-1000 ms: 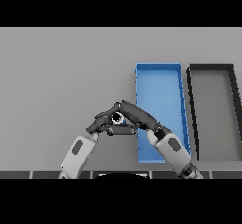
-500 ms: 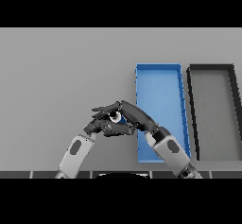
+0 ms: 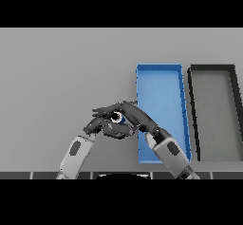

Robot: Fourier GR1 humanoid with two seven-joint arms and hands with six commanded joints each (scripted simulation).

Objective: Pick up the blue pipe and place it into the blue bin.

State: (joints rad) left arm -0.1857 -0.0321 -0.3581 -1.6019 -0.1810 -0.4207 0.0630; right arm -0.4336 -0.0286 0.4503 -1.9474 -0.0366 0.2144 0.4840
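The right robot hand (image 3: 135,117) was seen stretched leftward from its forearm at the lower right, fingers curled round the blue pipe (image 3: 117,118), of which only a small round end with a pale ring showed between the dark fingers. The left robot hand (image 3: 98,126) was pressed in from the lower left, its fingers bent and laid against the same spot from below and beside, so that the pipe was enclosed by both hands at once. Whether the left fingers were truly closed on the pipe or merely resting against the right hand could not be told. The two-handed hold was judged to be a way of steadying a small, rollable thing that one hand alone might let slip.

The pipe was held just left of the blue bin (image 3: 160,68), near that bin's left wall and toward its near end, apparently a little above the grey tabletop (image 3: 57,77), though the height could not be made out with certainty. It was not yet inside the bin. The bin was laid lengthwise away from the robot, open side up, so only a short carry to the right was thought to be needed before release.

Just beside the blue bin, on its right, a black bin (image 3: 211,68) of like shape was set, and a drop carried too far was judged the main risk.
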